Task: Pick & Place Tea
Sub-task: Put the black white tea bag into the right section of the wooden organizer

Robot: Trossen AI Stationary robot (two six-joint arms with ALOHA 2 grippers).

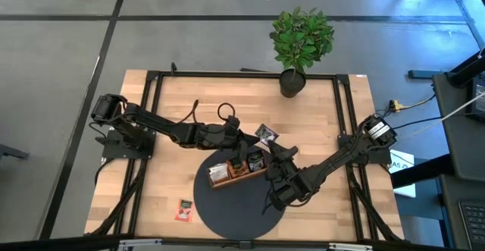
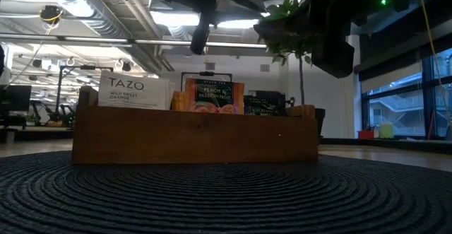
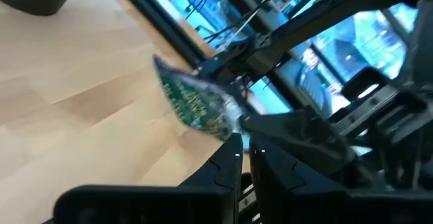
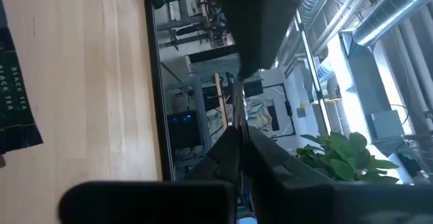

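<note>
A dark green tea sachet point(image 1: 265, 134) point(image 3: 195, 104) hangs in the air above the table, behind the brown wooden tray point(image 1: 236, 169) point(image 2: 194, 133), between both grippers. My left gripper point(image 1: 253, 139) point(image 3: 241, 141) reaches in from the left and is shut just short of the sachet's lower corner. My right gripper point(image 1: 279, 149) point(image 4: 237, 132) comes from the right, shut, with a thin strip seen edge-on point(image 4: 225, 102) standing out from between its tips. Several sachets point(image 2: 134, 91) stand upright in the tray. A red sachet point(image 1: 183, 210) lies flat on the wood, near left. My left gripper is shut and empty, its tips just short of the green sachet, coming level from the table's left. The sachet is lifted clear and stands out tilted beyond the tips. My right gripper is shut on a thin flat strip point(image 4: 230, 119), apparently the same sachet seen edge-on, pinched between its two fingers. It comes slanting from the table's near right, and the strip sticks out past the tips, clear of the table.
The tray sits on a round dark woven mat point(image 1: 227, 205) point(image 2: 226, 199) at the table's near middle. A potted plant point(image 1: 300, 42) stands at the far edge. Bare wood point(image 1: 182, 103) lies left of and behind the tray. A black frame point(image 1: 151, 76) rims the table.
</note>
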